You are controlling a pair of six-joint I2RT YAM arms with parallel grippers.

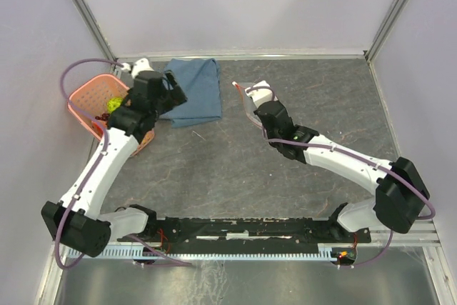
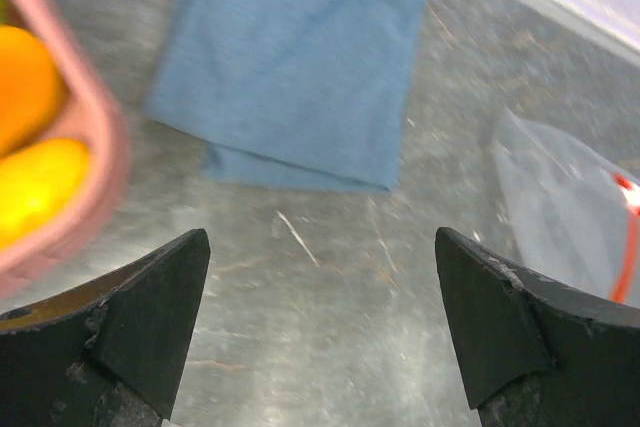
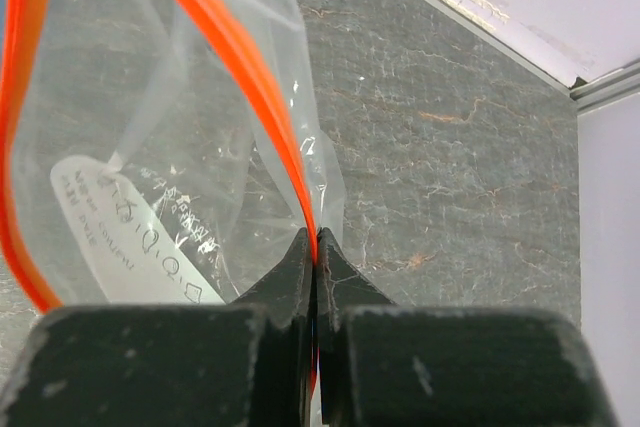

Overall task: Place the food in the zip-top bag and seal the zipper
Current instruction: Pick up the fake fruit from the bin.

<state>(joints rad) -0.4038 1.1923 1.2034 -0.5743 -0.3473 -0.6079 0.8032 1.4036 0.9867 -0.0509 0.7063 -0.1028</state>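
The clear zip-top bag point(image 3: 150, 147) with a white label hangs open from my right gripper point(image 3: 316, 237), which is shut on its orange-red zipper point(image 3: 240, 57). In the top view the bag point(image 1: 248, 96) is held at mid-table by the right gripper point(image 1: 255, 106). My left gripper point(image 2: 320, 237) is open and empty, high over bare table between the basket and the bag point(image 2: 560, 207); in the top view it point(image 1: 170, 95) is beside the basket. The food lies in the pink basket: an orange fruit point(image 2: 20, 82), a yellow fruit point(image 2: 35, 187) and a yellow-green ball point(image 1: 114, 103).
The pink perforated basket point(image 1: 84, 98) stands at the far left near the wall. A folded blue cloth point(image 1: 194, 91) lies between the basket and the bag, and shows in the left wrist view point(image 2: 300, 57). Grey walls enclose the table.
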